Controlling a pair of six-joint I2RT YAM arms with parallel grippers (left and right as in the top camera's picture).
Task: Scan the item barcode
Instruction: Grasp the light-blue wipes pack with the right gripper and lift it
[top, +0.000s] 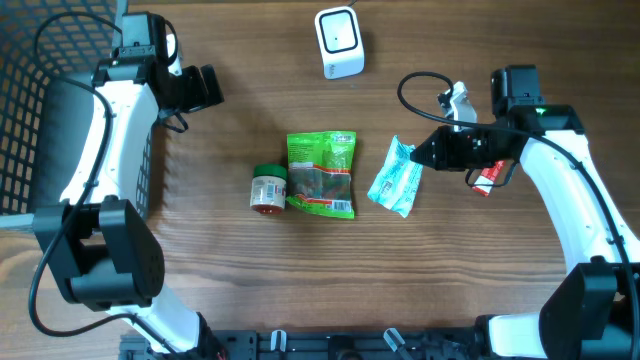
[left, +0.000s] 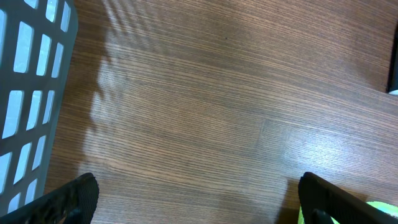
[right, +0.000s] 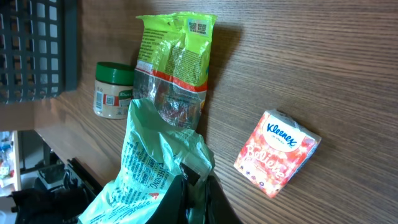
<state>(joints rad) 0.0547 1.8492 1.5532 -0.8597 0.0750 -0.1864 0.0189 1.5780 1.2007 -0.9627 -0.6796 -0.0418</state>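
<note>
R gripper (right: 196, 199) fingers pinched shut on edge of mint-green packet (right: 149, 162) — packet just right of green snack bag (top: 321, 175), well apart from white scanner (top: 338, 42). L gripper (left: 199, 199) — jaws wide, holding nothing, beside basket (left: 25, 93).

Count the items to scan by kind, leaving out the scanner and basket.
Jar: 1
Bags: 2 (green bag, mint bag)
Tissue pack: 1
Total: 4
</note>
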